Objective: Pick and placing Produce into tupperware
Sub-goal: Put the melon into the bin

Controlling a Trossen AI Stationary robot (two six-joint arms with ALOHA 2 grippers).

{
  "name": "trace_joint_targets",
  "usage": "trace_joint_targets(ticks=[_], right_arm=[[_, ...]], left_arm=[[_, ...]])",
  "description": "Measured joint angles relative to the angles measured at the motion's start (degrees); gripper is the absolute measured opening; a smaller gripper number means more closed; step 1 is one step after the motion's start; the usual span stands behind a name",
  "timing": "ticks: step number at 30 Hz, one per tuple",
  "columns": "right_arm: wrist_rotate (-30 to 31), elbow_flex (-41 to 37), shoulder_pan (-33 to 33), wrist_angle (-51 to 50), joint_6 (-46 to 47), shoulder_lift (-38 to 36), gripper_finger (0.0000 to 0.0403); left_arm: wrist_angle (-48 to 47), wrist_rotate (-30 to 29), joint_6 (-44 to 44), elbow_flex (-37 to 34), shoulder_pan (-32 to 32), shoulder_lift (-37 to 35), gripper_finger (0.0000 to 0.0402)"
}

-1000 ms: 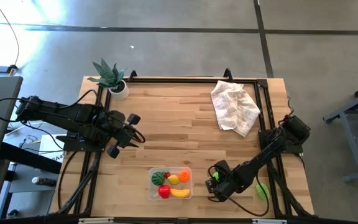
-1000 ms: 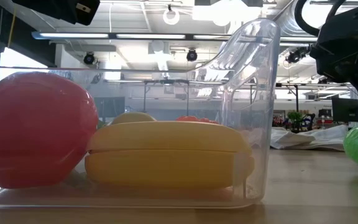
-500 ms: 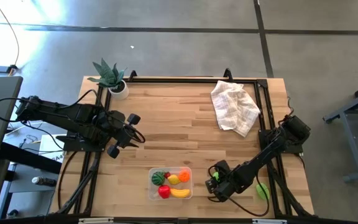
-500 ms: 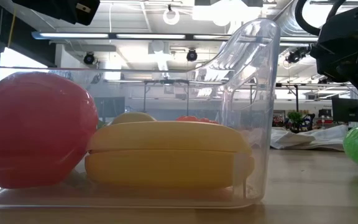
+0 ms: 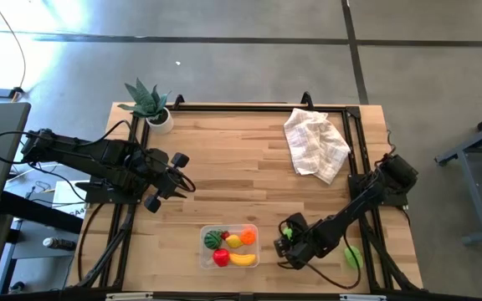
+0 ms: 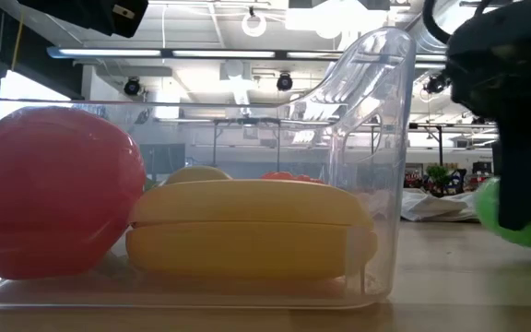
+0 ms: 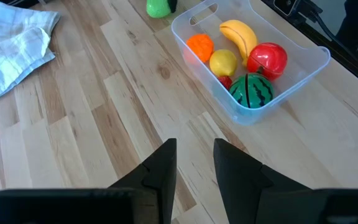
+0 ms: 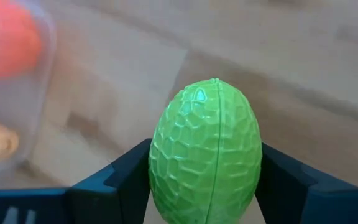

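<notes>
The green fruit (image 8: 205, 152), egg-shaped with a scaly, faceted skin, sat clamped between the two fingers of the right gripper (image 5: 287, 237), its long axis running lengthwise out along the fingers, so that one pad pressed each flank and the rounded tip stood free. From the claw the tupperware (image 5: 252, 258) lay just beside it toward the left arm's half of the table, near the front edge; in the right wrist view its clear wall showed close by with orange and yellow shapes behind it. That was the relation the coming move would seem to turn on: a short carry sideways over the container's near wall and then a release, with the right arm far the nearer of the two. The container already held a red apple (image 7: 267, 59), a banana (image 7: 240, 35), a lemon (image 7: 223, 61), an orange piece (image 7: 199, 46) and a small striped watermelon (image 7: 251, 90), leaving little bare floor; the free room looked to lie at the front corner farthest from the loaded claw. A second green piece (image 5: 353, 256) lay on the table beyond the right arm, well apart from the container. The left gripper (image 7: 193, 165) hung over bare wood back toward its own side, fingers parted by a narrow gap and holding nothing. A crumpled checked cloth (image 5: 315, 144) lay at the far right of the table.
</notes>
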Motion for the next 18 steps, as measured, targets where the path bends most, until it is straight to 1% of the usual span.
trace_joint_targets(ticks=[8, 18], right_arm=[[3.5, 0.0, 0.1, 0.6, -4.7, -2.3, 0.022], [11.5, 0.0, 0.1, 0.7, -15.4, -8.8, 0.022]], left_arm=[[0.0, 0.0, 0.0, 0.0, 0.0, 0.0, 0.0095], [0.0, 0.0, 0.0, 0.0, 0.0, 0.0, 0.0095]])
